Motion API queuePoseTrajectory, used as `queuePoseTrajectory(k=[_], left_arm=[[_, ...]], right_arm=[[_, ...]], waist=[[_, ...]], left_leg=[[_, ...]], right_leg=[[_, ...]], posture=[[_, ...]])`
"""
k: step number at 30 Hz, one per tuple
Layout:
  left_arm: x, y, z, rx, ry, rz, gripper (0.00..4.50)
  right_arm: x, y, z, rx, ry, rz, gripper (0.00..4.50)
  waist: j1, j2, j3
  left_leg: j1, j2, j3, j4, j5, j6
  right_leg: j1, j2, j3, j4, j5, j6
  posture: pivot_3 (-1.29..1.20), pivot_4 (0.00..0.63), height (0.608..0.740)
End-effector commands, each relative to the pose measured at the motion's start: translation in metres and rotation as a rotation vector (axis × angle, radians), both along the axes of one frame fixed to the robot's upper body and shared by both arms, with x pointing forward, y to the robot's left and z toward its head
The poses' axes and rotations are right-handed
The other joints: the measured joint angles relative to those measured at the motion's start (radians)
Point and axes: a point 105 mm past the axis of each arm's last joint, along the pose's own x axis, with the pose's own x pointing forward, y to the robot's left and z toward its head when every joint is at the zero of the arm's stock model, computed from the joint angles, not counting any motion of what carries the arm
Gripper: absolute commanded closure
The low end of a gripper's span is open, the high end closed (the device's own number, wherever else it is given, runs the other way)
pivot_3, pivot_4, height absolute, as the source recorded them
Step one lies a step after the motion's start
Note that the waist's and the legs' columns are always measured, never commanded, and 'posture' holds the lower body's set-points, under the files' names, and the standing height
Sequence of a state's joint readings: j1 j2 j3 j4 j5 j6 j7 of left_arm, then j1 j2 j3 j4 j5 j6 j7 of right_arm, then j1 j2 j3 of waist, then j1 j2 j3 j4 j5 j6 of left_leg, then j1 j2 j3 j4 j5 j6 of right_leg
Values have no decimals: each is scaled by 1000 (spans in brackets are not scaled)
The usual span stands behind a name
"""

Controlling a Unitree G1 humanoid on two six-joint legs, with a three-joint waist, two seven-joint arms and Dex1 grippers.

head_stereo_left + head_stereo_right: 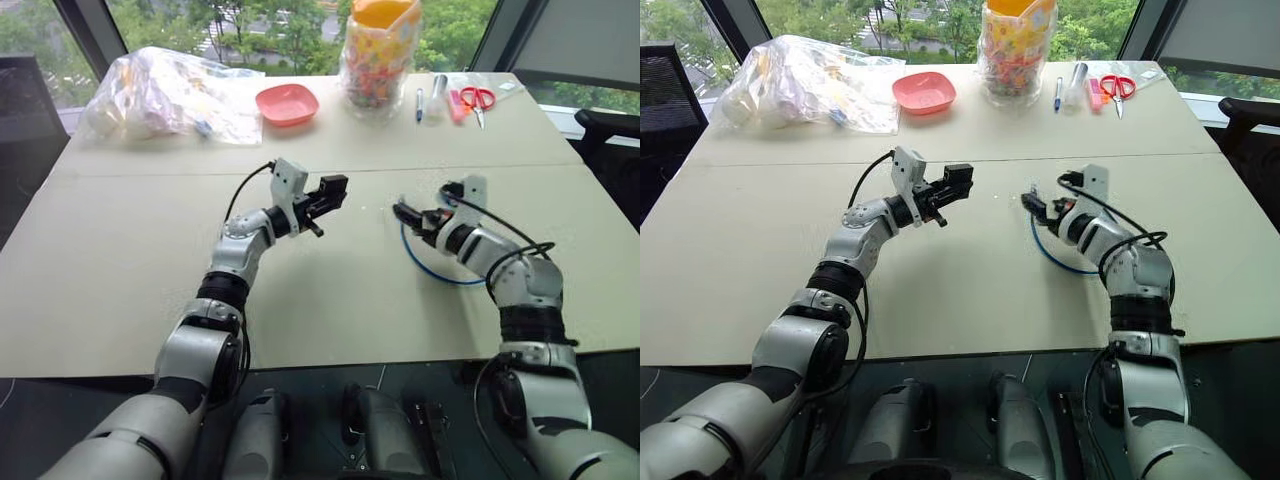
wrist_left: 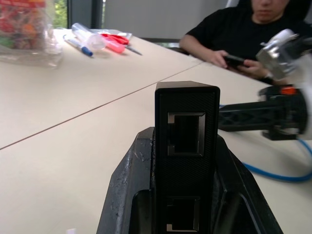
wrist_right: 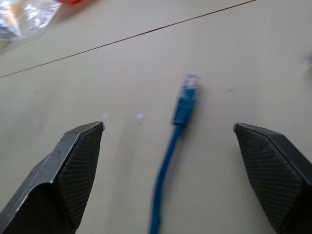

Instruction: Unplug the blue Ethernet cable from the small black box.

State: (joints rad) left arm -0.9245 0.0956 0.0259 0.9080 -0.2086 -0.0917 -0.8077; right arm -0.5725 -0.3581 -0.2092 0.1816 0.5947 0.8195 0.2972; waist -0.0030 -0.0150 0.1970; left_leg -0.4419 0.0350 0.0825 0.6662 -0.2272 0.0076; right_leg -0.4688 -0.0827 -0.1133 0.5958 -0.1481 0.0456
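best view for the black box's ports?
Left wrist view: the black box sits upright between the left gripper's fingers, both ports facing the camera, nothing plugged in. In the eye views it is a small dark block, ports unreadable.

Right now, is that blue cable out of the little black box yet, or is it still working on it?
It looks done. The blue Ethernet cable lies loose on the table, its plug end free between the open fingers of the right tool. The left tool is shut on the small black box, whose visible ports are empty. Nothing obvious remains except perhaps setting the box down.
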Motion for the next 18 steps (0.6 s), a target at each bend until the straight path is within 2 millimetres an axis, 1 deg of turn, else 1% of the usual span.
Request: queuePoseTrajectory(k=[1,4,7,9,10,12,14,16,18], left_arm=[[6,-8,4,22,-84,65,3959],[7,-14,-10,58,-75,97,3959],[8,-14,-21,84,-51,117,3959],[7,-14,-24,87,-42,115,2927],[7,-14,-25,89,-35,110,2619],[7,-12,-26,88,-31,111,1824],[7,-8,-26,87,-29,107,818],[7,-2,-24,93,-31,90,36],[6,8,-20,88,-34,62,36]], right_arm=[[-15,13,22,2,-85,45,45],[-22,15,24,17,-106,29,45],[-24,10,25,29,-115,-7,45],[-25,8,26,29,-118,-16,0],[-25,6,26,26,-120,-21,0],[-25,2,26,19,-124,-35,0],[-26,-1,27,16,-129,-42,0],[-27,-3,28,13,-133,-43,0],[-29,-5,27,-11,-137,-37,0]], waist=[[5,0,0],[13,0,0],[14,0,0],[14,0,0],[14,0,0],[14,0,0],[13,0,0],[13,0,0],[12,0,0]], left_leg=[[0,0,0,0,0,0],[0,0,1,0,0,0],[0,0,0,1,0,0],[0,0,0,1,0,0],[0,1,0,1,0,0],[0,0,0,1,0,0],[0,0,0,1,0,0],[0,1,0,1,0,0],[0,1,0,1,0,0]], right_leg=[[0,0,0,0,0,0],[0,-1,0,-1,0,0],[0,-1,0,0,0,0],[0,-1,-1,0,0,0],[0,-1,-1,0,0,0],[0,-1,-1,0,0,0],[0,-1,-1,0,0,0],[0,0,-1,0,0,0],[0,0,-1,0,0,0]], posture=[[0,150,740],[0,150,740],[0,150,740],[0,150,740],[0,150,740],[0,150,740],[0,150,740],[0,150,740],[0,150,740]])
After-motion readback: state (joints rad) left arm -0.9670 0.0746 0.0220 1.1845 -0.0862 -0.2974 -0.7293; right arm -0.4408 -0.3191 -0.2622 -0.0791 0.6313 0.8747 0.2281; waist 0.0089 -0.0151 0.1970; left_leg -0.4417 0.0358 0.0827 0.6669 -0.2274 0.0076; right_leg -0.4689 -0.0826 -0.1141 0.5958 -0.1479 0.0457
